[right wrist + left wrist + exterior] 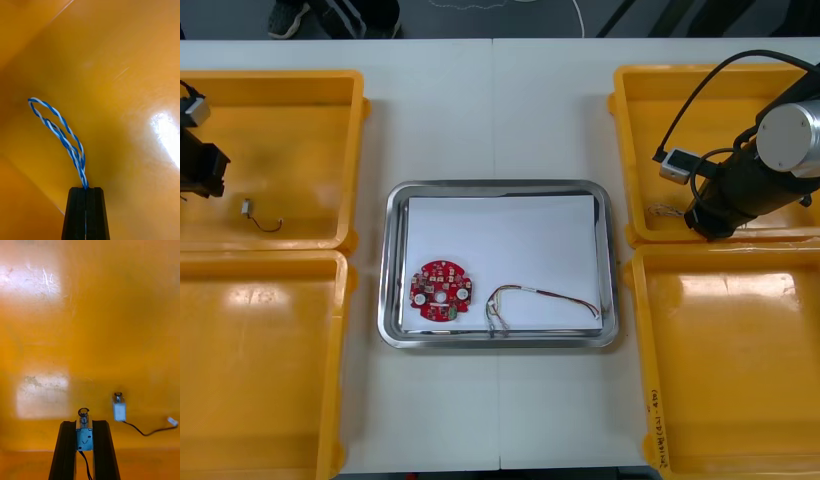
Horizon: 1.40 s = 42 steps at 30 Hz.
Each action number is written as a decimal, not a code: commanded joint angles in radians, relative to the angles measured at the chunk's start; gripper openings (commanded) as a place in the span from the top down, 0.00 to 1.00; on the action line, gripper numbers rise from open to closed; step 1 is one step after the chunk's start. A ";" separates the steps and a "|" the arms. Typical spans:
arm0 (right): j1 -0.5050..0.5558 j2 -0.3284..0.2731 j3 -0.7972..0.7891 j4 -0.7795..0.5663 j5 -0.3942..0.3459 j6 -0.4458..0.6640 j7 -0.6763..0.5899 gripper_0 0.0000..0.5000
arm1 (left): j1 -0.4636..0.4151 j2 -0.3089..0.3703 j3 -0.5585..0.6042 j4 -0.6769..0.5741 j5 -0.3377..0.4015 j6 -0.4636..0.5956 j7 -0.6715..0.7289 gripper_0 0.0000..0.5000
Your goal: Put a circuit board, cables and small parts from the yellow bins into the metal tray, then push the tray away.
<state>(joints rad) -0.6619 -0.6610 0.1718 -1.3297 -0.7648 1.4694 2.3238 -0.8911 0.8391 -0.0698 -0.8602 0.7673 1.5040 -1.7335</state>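
1. The left gripper (84,423) is over the floor of the far yellow plastic bin on the left side (330,100). It is clenched on a small silver metal part (84,438), which stands between the two black fingers (67,450). A thin black wire leaves this part and goes down between the fingers.
2. A second small metal part (119,411), with a white body, lies on the same bin floor. It is just beside the left gripper but does not touch it. Its thin black cable (146,432) ends in a small white plug.
3. The right gripper (86,188) is inside the far yellow plastic bin on the right side (650,110). Its fingers are pressed together on the end of a twisted blue and white cable (62,133). The cable makes a long narrow loop away from the fingertips, over the bin floor.
4. The shiny metal tray (392,270), white inside, stands on the light surface (500,120) between the bins of the two sides.
5. In the tray, a round red circuit board (440,290) lies in the near left part. A thin red and yellow cable (542,296) lies to its right, close to it but apart.
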 commanded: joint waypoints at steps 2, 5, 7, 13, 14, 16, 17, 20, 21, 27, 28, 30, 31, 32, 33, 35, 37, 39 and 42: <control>-0.061 -0.040 -0.051 0.003 -0.005 0.054 0.016 1.00 | -0.054 0.077 0.019 -0.140 -0.008 0.099 0.163 1.00; -0.084 -0.062 -0.054 0.003 -0.005 0.065 0.019 1.00 | -0.052 0.083 0.019 -0.218 -0.006 0.167 0.239 1.00; -0.100 -0.078 -0.054 0.003 0.002 0.063 0.020 1.00 | -0.052 0.084 0.019 -0.276 -0.006 0.220 0.301 1.00; -0.127 -0.104 -0.058 0.003 0.024 0.037 0.022 1.00 | -0.008 0.083 0.016 -0.453 0.006 0.308 0.433 1.00; -0.127 -0.106 -0.060 0.003 0.027 0.031 0.022 1.00 | 0.000 0.083 0.016 -0.473 0.007 0.311 0.448 1.00; -0.127 -0.106 -0.060 0.004 0.039 0.009 0.017 1.00 | 0.032 0.081 0.016 -0.545 0.015 0.321 0.505 1.00; -0.125 -0.106 -0.058 0.004 0.045 0.003 0.017 1.00 | 0.041 0.080 0.018 -0.565 0.017 0.323 0.517 1.00; -0.125 -0.098 -0.049 0.007 0.081 -0.027 0.016 1.00 | 0.072 0.069 0.016 -0.645 0.024 0.337 0.572 1.00; -0.125 -0.095 -0.048 0.015 0.088 -0.041 0.014 1.00 | 0.081 0.063 0.018 -0.675 0.029 0.340 0.595 1.00; -0.125 -0.066 -0.044 0.095 0.084 -0.123 0.016 1.00 | 0.100 0.015 0.018 -0.806 0.017 0.413 0.681 1.00; -0.125 -0.062 -0.044 0.109 0.085 -0.129 0.014 1.00 | 0.100 0.003 0.018 -0.829 0.009 0.416 0.686 1.00; -0.125 -0.054 -0.044 0.124 0.085 -0.132 0.014 1.00 | 0.100 -0.025 0.018 -0.861 -0.005 0.416 0.692 1.00; -0.125 -0.051 -0.043 0.135 0.082 -0.132 0.017 1.00 | 0.101 -0.045 0.018 -0.879 -0.017 0.416 0.697 1.00; -0.125 -0.049 -0.043 0.142 0.081 -0.130 0.019 1.00 | 0.101 -0.066 0.016 -0.890 -0.029 0.416 0.701 1.00; -0.125 -0.048 -0.040 0.145 0.081 -0.130 0.017 1.00 | 0.101 -0.078 0.016 -0.896 -0.036 0.416 0.701 1.00; -0.125 -0.046 -0.026 0.156 0.076 -0.132 0.014 1.00 | 0.100 -0.126 0.016 -0.912 -0.060 0.416 0.707 1.00; -0.125 -0.046 -0.011 0.156 0.075 -0.138 0.012 1.00 | 0.100 -0.160 0.016 -0.919 -0.077 0.416 0.707 1.00; -0.125 -0.046 -0.008 0.156 0.073 -0.143 0.014 1.00 | 0.100 -0.192 0.016 -0.924 -0.094 0.416 0.704 1.00; -0.125 -0.043 -0.008 0.156 0.070 -0.143 0.017 1.00 | 0.100 -0.245 0.010 -0.927 -0.123 0.416 0.701 1.00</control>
<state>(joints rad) -0.7470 -0.7056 0.1503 -1.1669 -0.6880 1.3357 2.3238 -0.7902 0.6488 -0.0659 -1.7511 0.6737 1.9114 -1.0768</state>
